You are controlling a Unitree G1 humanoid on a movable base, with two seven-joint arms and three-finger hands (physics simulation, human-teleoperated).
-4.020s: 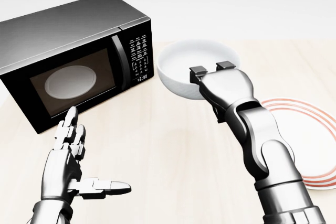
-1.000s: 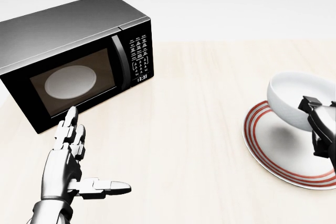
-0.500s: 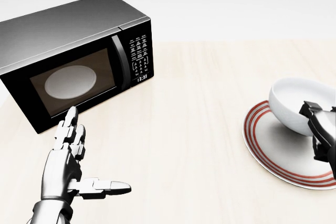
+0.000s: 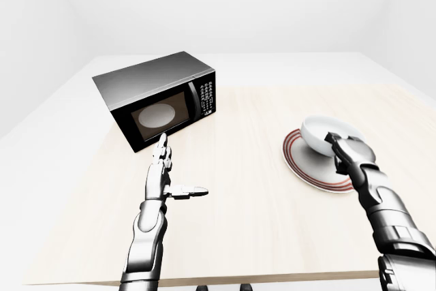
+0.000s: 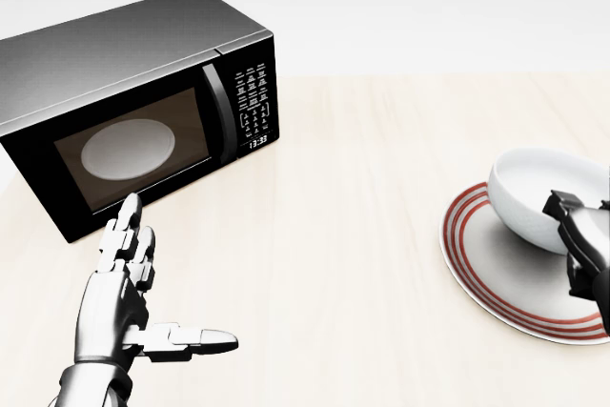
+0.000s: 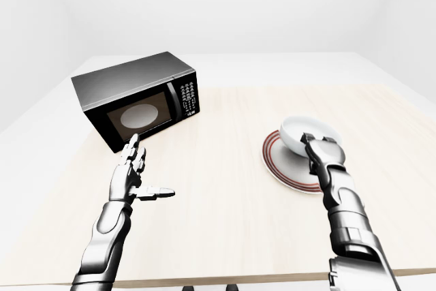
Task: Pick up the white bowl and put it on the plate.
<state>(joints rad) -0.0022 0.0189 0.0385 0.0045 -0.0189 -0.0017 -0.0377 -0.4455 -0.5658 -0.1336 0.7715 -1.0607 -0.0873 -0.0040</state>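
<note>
- White bowl: held by the right hand just above the plate, toward the plate's upper right part in the head view. The bowl is upright with its opening facing up.
- Plate: white with red concentric rings near the rim; lies flat on the worktop, at the right of the head view.
- Right hand: positioned at the near rim of the white bowl, entering from the lower right. The dark fingers stand at the bowl's rim on its right side. They clamp the rim; part of the hand is cut off by the right edge of the head view.
- Left hand: hovers above the worktop, well apart from the white bowl and plate. Its fingers are straight and close together, with the thumb extended sideways toward the right of the view. Nothing is between the fingers.
- Microwave: black unit, door closed, standing on the worktop just beyond the left fingertips in the head view. A pale round turntable is visible through the door window; the keypad and display sit on the right side of its face.
</note>
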